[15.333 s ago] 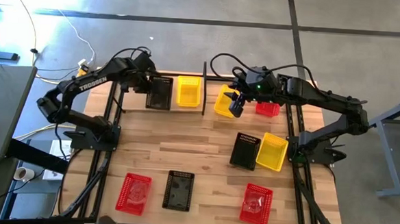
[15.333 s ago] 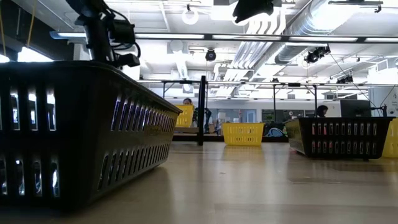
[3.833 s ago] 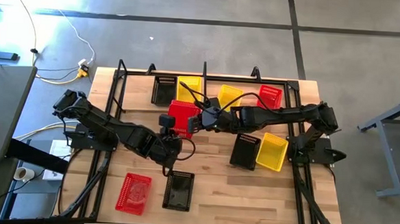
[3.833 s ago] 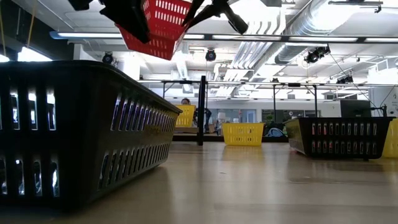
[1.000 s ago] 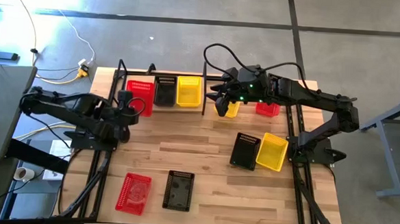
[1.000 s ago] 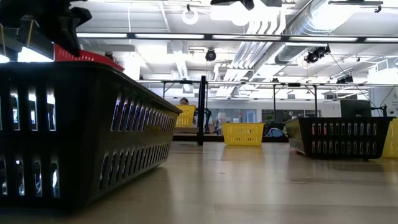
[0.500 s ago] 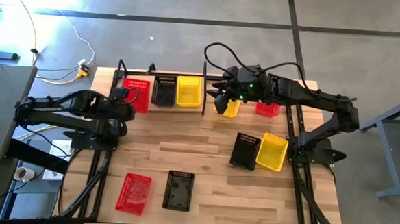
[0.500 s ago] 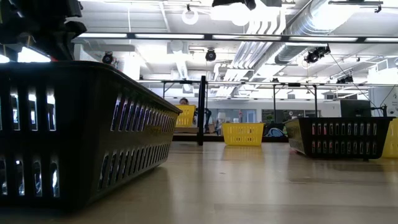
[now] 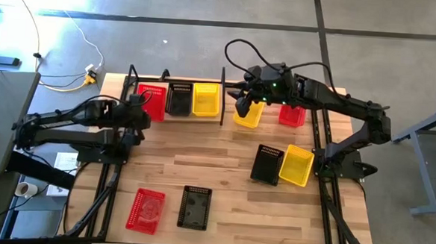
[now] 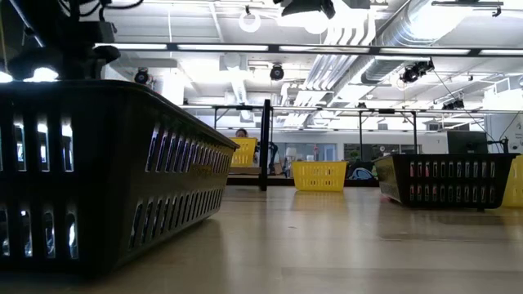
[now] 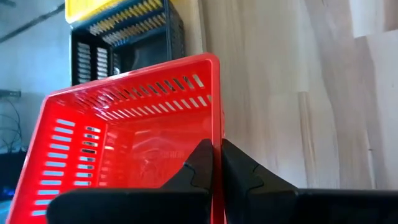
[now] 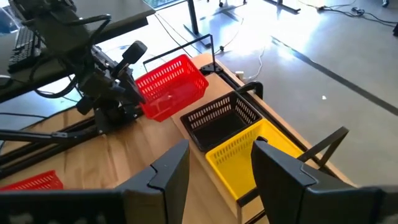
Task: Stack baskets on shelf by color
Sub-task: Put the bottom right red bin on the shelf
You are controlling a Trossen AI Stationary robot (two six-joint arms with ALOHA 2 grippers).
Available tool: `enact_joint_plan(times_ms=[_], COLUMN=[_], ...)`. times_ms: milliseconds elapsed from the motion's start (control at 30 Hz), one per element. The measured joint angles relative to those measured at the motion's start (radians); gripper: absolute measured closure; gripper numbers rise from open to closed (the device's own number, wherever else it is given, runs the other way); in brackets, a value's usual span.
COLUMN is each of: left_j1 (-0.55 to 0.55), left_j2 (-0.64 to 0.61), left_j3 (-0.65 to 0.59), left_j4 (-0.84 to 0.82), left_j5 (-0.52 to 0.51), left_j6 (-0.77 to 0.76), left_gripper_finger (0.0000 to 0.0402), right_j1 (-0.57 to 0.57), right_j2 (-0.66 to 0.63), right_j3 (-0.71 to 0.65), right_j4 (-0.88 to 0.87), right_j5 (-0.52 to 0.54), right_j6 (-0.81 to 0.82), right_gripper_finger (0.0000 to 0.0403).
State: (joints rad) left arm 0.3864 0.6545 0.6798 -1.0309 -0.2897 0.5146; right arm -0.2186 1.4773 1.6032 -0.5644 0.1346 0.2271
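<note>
Nearest us, a red basket [image 9: 146, 209] and a black basket [image 9: 195, 207] lie on the table [image 9: 223, 167]. Farther, the left gripper [image 11: 216, 163] pinches the rim of a second red basket [image 9: 152, 101] at the shelf [image 9: 223, 100]; the right gripper [image 9: 241, 102] hovers open, empty, above a yellow basket [image 9: 250, 115].

In the low view, a near black basket [image 10: 106, 175] hides the left part of the table. The left wrist view cuts off the red basket [image 11: 124, 143] at its edge.

red basket [image 11: 124, 143], black basket [image 12: 221, 121], yellow basket [image 12: 249, 158]
</note>
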Motion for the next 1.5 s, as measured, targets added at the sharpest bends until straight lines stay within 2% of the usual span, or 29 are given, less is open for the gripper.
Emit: enact_joint_plan(times_ms=[567,733,933,1333,1500], left_j1=[0.28,0.356,0.432,0.508,0.511], left_j2=[0.038,0.064,0.122,0.212,0.235], left_j3=[-0.045,-0.045,-0.045,-0.045,-0.045], left_j4=[0.093,0.11,0.114,0.123,0.175], left_j5=[0.122,0.208,0.214,0.253,0.252], left_j6=[0.216,0.273,0.355,0.414,0.434], left_gripper_finger=[0.0401,0.0401,0.0401,0.04,0.0391], right_j1=[-0.074,-0.085,-0.09,-0.09,-0.09], right_j2=[0.0,0.0,0.0,0.0,0.0], right_j3=[0.0,0.0,0.0,0.0,0.0], right_j4=[0.0,0.0,0.0,0.0,0.0], right_j5=[-0.039,-0.041,-0.041,-0.041,-0.041], right_j6=[-0.054,-0.057,-0.079,-0.105,-0.105], right_gripper_finger=[0.0247,0.0247,0.0247,0.0247,0.0247])
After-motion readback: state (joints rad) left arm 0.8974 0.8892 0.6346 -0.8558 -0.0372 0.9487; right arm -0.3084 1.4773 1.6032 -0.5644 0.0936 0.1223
